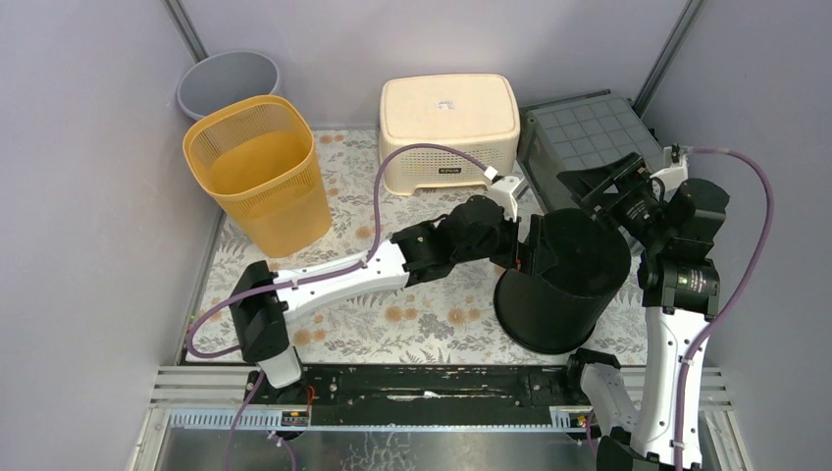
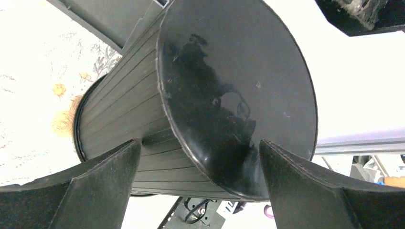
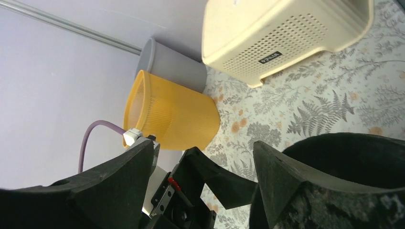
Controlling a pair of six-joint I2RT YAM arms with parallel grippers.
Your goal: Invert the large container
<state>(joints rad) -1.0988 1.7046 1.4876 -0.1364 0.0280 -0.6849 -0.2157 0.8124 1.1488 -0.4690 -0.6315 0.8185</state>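
Observation:
The large black container [image 1: 564,280] stands on the floral mat with its flat closed base up and its wider rim down. In the left wrist view its glossy base [image 2: 239,95] and ribbed wall fill the frame. My left gripper [image 1: 530,250] is open at the container's upper left edge. Its fingers [image 2: 105,181] straddle the base rim with a gap on each side. My right gripper [image 1: 594,186] is open and empty, just above and behind the container's back right. In the right wrist view the container [image 3: 348,157] lies at the lower right, beside my open gripper [image 3: 203,144].
A yellow mesh basket [image 1: 260,172] stands upright at the left, with a grey bin [image 1: 228,78] behind it. A cream perforated basket [image 1: 449,132] sits upside down at the back middle. A dark grey crate [image 1: 584,132] lies at the back right. Walls close in on both sides.

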